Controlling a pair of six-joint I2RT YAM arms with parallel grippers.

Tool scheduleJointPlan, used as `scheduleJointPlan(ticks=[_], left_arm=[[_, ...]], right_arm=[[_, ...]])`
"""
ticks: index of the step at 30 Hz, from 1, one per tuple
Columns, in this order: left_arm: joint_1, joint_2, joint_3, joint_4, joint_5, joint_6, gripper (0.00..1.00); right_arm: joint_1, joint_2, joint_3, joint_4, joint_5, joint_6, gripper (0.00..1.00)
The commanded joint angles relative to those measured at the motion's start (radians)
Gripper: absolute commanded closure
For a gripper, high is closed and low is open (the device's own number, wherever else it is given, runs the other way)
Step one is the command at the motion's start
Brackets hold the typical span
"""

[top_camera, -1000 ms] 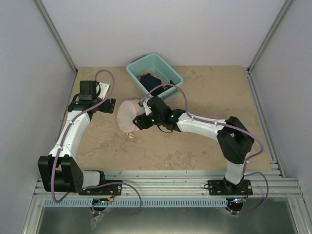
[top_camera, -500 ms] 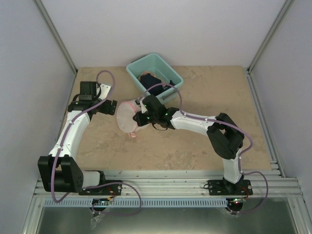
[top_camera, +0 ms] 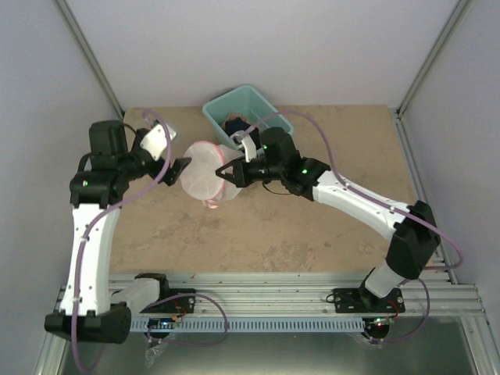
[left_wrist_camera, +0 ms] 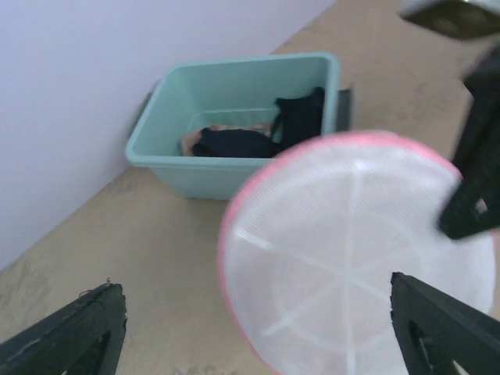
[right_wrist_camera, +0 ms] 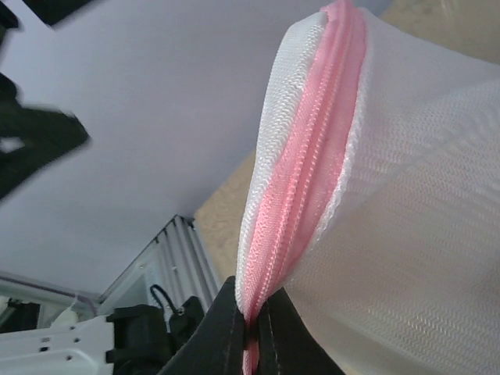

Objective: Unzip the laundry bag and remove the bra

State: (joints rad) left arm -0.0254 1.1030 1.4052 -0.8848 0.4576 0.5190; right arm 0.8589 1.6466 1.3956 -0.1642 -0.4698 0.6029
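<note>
Laundry bag (top_camera: 205, 170), pink zipper band (right_wrist_camera: 312, 156) pinched by right gripper (top_camera: 227, 173)

Setting: a robotics lab test cell, not a lived-in room.

- Work area is boxed in by plain pale panels at the far side (top_camera: 266, 47), left (top_camera: 31, 117) and right (top_camera: 469, 156); no furniture or decor is seen.
- Panels are framed by bare aluminium posts (top_camera: 90, 58) at the far corners.
- A tan, stone-patterned tabletop (top_camera: 312, 234) is fitted wall to wall.
- A slotted metal rail (top_camera: 266, 293) is mounted along the near edge; two white-and-black arms, left (top_camera: 90, 234) and right (top_camera: 359, 207), are bolted to it.
- Purple cabling (top_camera: 297, 115) is left exposed along the arms.
- Household items are limited to props: a teal bin (left_wrist_camera: 203, 176) of dark garments (left_wrist_camera: 234, 143) at the far side, and a mesh laundry bag (top_camera: 205, 172).
</note>
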Motion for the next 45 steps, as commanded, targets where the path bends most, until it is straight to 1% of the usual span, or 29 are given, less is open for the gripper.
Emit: scheduleJointPlan(ticks=[1,3,5,6,8,10,14,16,20,23,25,27,29,31,34,37,38,39,40,41,42,44,45], left_arm=[[0.004,-0.127,-0.097,-0.118,0.139,0.286,0.11],[0.004,-0.229,-0.201,-0.045,0.109,0.376,0.15],[0.004,-0.342,-0.305,0.047,0.085,0.440,0.15],[0.004,-0.390,-0.354,0.079,0.092,0.505,0.14],[0.004,-0.485,-0.450,0.106,0.136,0.682,0.12],[0.004,-0.579,-0.541,0.151,0.173,0.796,0.08],[0.004,-0.683,-0.686,0.294,0.167,0.864,0.03],[0.003,-0.697,-0.723,0.313,0.160,0.906,0.03],[0.003,-0.707,-0.769,0.336,0.181,0.935,0.03],[0.004,-0.708,-0.807,0.391,0.164,0.920,0.12],[0.003,-0.702,-0.805,0.409,0.168,0.893,0.21],[0.003,-0.698,-0.794,0.380,0.191,0.894,0.34],[0.003,-0.701,-0.790,0.338,0.210,0.898,0.49],[0.002,-0.702,-0.790,0.298,0.223,0.895,0.63],[0.003,-0.706,-0.781,0.253,0.249,0.880,0.82],[0.003,-0.694,-0.755,0.200,0.261,0.832,0.99],[0.002,-0.685,-0.743,0.169,0.258,0.799,1.00],[0.002,-0.673,-0.729,0.146,0.251,0.748,1.00],[0.002,-0.654,-0.722,0.119,0.239,0.695,1.00],[0.002,-0.631,-0.717,0.079,0.223,0.632,1.00],[0.002,-0.601,-0.711,0.039,0.203,0.591,1.00],[-0.001,-0.541,-0.700,-0.019,0.147,0.500,1.00],[-0.005,-0.510,-0.689,-0.033,0.121,0.454,1.00]], right_arm=[[-0.009,-0.092,-0.036,-0.005,-0.078,-0.003,1.00],[-0.019,-0.123,-0.056,0.011,-0.113,0.004,0.99],[-0.025,-0.149,-0.066,0.015,-0.133,-0.007,1.00],[-0.025,-0.159,-0.069,0.012,-0.140,-0.016,1.00],[-0.027,-0.173,-0.073,0.007,-0.158,-0.030,1.00],[-0.029,-0.179,-0.074,0.001,-0.176,-0.040,1.00],[-0.029,-0.175,-0.075,0.011,-0.242,-0.050,1.00],[-0.029,-0.165,-0.072,0.013,-0.265,-0.054,1.00],[-0.028,-0.149,-0.065,0.033,-0.293,-0.058,1.00],[-0.028,-0.135,-0.060,0.057,-0.322,-0.058,1.00],[-0.029,-0.121,-0.052,0.055,-0.336,-0.066,1.00],[-0.028,-0.105,-0.042,0.049,-0.343,-0.076,0.99],[-0.028,-0.092,-0.035,0.049,-0.354,-0.085,1.00],[-0.028,-0.077,-0.026,0.048,-0.362,-0.096,1.00],[-0.032,-0.056,-0.010,0.036,-0.357,-0.118,1.00],[-0.049,-0.037,-0.009,0.028,-0.322,-0.129,0.99],[-0.055,-0.030,-0.006,0.011,-0.285,-0.141,0.96],[-0.057,-0.023,0.005,-0.026,-0.226,-0.161,0.90],[-0.056,-0.015,0.023,-0.079,-0.145,-0.197,0.85],[-0.054,-0.007,0.050,-0.132,-0.066,-0.232,0.76],[-0.054,-0.001,0.065,-0.179,0.015,-0.259,0.70],[-0.046,-0.008,0.071,-0.247,0.145,-0.305,0.61],[-0.039,-0.018,0.064,-0.256,0.198,-0.323,0.59]])
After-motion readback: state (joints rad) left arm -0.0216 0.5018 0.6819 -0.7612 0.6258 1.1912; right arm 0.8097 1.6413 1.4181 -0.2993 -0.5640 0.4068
